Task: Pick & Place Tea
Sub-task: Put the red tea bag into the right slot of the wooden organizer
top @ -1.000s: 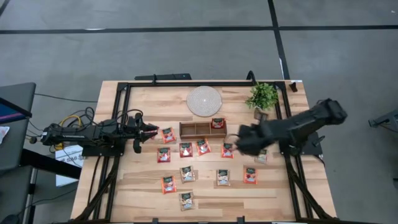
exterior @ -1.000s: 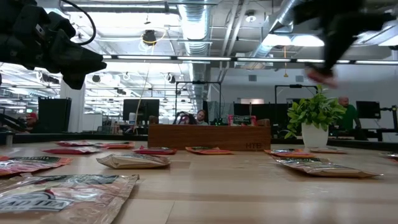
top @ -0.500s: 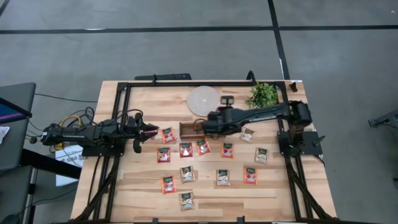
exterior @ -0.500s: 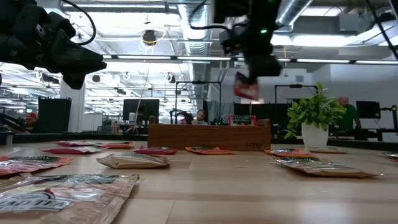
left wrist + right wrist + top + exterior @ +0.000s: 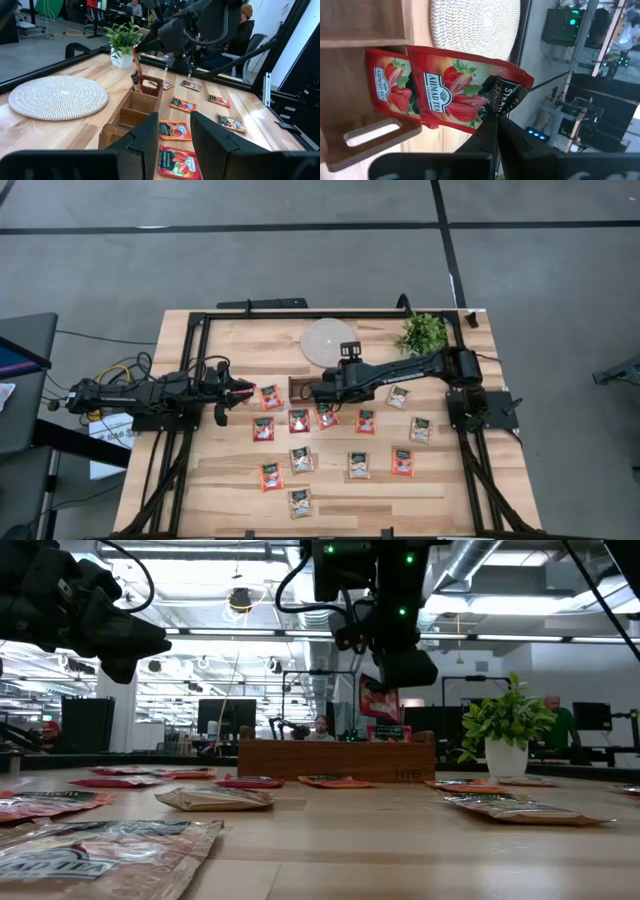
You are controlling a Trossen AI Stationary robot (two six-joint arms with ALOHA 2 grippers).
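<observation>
Wooden tray [image 5: 297, 386] half under right arm [image 5: 400, 370]

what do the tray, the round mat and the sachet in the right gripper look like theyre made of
Tray: apparently wood, brown with a smooth matte finish and visible grain.

Round mat: looks like woven cord or fibre, off-white, with a ribbed spiral texture.

Red sachet, pinched by the right gripper: probably foil or coated paper, given its glossy print and creased, crimped edge.
</observation>
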